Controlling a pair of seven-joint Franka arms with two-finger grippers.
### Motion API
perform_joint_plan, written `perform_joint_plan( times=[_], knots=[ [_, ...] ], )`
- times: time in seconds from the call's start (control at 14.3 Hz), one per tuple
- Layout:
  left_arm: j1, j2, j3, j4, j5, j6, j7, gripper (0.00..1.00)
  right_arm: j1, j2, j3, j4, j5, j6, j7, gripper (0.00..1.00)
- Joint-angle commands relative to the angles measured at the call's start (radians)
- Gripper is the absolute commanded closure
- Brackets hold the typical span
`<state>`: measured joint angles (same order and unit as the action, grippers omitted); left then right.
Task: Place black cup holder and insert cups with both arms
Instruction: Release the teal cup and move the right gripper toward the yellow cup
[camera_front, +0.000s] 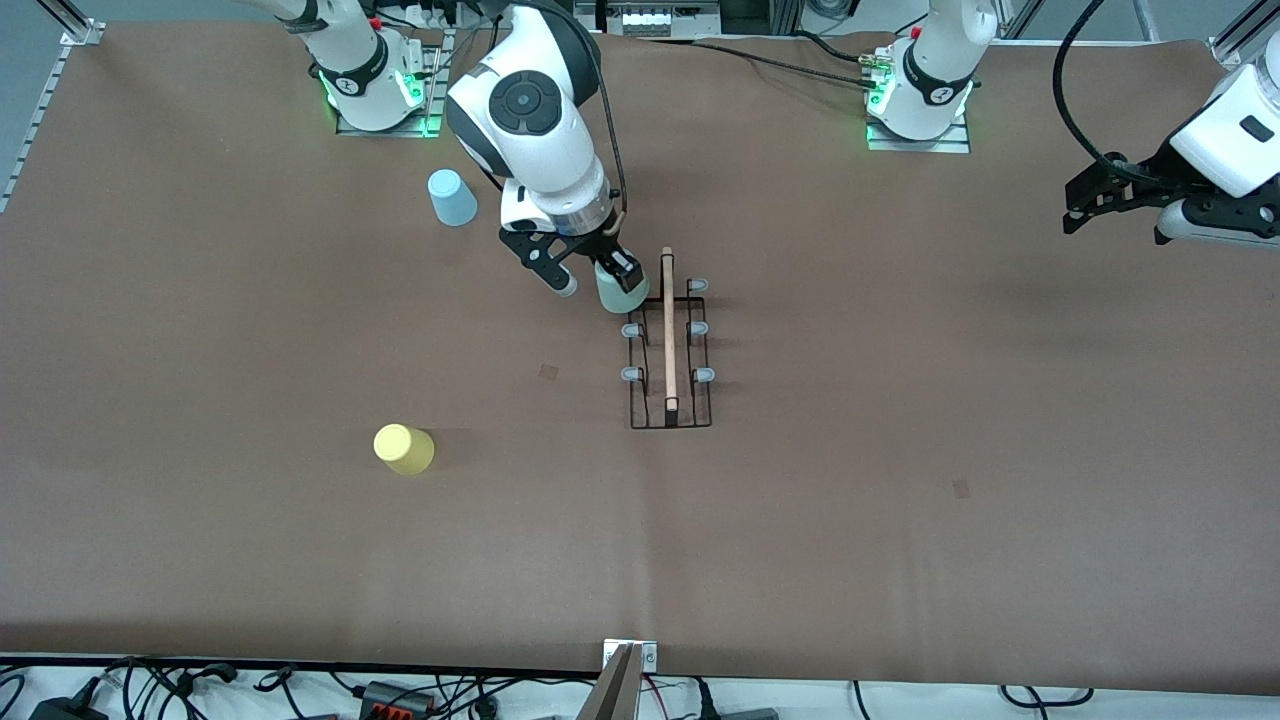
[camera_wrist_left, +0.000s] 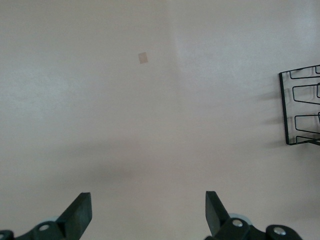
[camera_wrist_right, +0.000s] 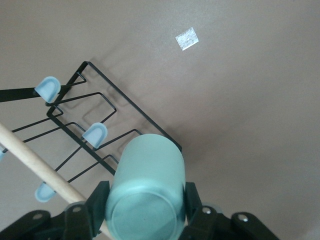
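Starting at the lower left of the front view, the yellow cup (camera_front: 404, 449) sits upside down on the brown surface (camera_front: 900, 520), on its own and well apart from everything else. Up in the upper left, the blue cup (camera_front: 452, 197) stands upside down too, close to the right arm's base.

Just right of that, upper middle of the frame, the right hand (camera_front: 594, 279) is letting go of the mint cup (camera_front: 621, 290), one finger on each side of it. The cup is right at the rack's (camera_front: 670, 345) end farthest from the camera, on the side toward the right arm's end of the surface. In the right wrist view the mint cup (camera_wrist_right: 146, 192) fills the space between the fingers (camera_wrist_right: 98, 205), tilted over the rack's wire base (camera_wrist_right: 107, 117), with the pale peg caps (camera_wrist_right: 94, 133) and the wooden handle (camera_wrist_right: 35, 157) beside it.

The rack itself stands in the middle of the frame, handle running toward the camera.

Far right, upper edge, the left hand (camera_front: 1115, 205) waits above the surface, released and wide open with nothing in it.
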<state>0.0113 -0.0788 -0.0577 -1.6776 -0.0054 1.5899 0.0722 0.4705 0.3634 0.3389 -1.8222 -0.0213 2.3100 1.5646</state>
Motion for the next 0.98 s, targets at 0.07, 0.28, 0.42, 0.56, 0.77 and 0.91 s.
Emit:
perform_joint_plan(
  times=[0.07, 0.28, 0.42, 0.56, 0.77, 0.91],
  knots=[
    [0.003, 0.016, 0.001, 0.033, -0.022, -0.025, 0.006, 0.00, -0.051, -0.021, 0.006, 0.015, -0.011, -0.009, -0.084, 0.00],
    [0.001, 0.014, 0.001, 0.033, -0.022, -0.027, 0.006, 0.00, -0.181, -0.107, 0.006, -0.019, -0.006, -0.127, -0.379, 0.00],
    [0.003, 0.016, 0.001, 0.033, -0.022, -0.033, 0.008, 0.00, -0.289, -0.132, 0.003, -0.019, -0.006, -0.239, -0.648, 0.00],
    [0.003, 0.014, 0.001, 0.033, -0.022, -0.033, 0.008, 0.00, -0.370, -0.127, -0.015, -0.020, -0.015, -0.248, -0.872, 0.00],
    [0.003, 0.016, 0.001, 0.033, -0.022, -0.033, 0.008, 0.00, -0.378, -0.080, -0.136, -0.019, -0.067, -0.170, -1.104, 0.00],
    [0.003, 0.014, 0.001, 0.033, -0.022, -0.036, 0.006, 0.00, -0.388, -0.034, -0.176, -0.014, -0.077, -0.069, -1.254, 0.00]
  ],
)
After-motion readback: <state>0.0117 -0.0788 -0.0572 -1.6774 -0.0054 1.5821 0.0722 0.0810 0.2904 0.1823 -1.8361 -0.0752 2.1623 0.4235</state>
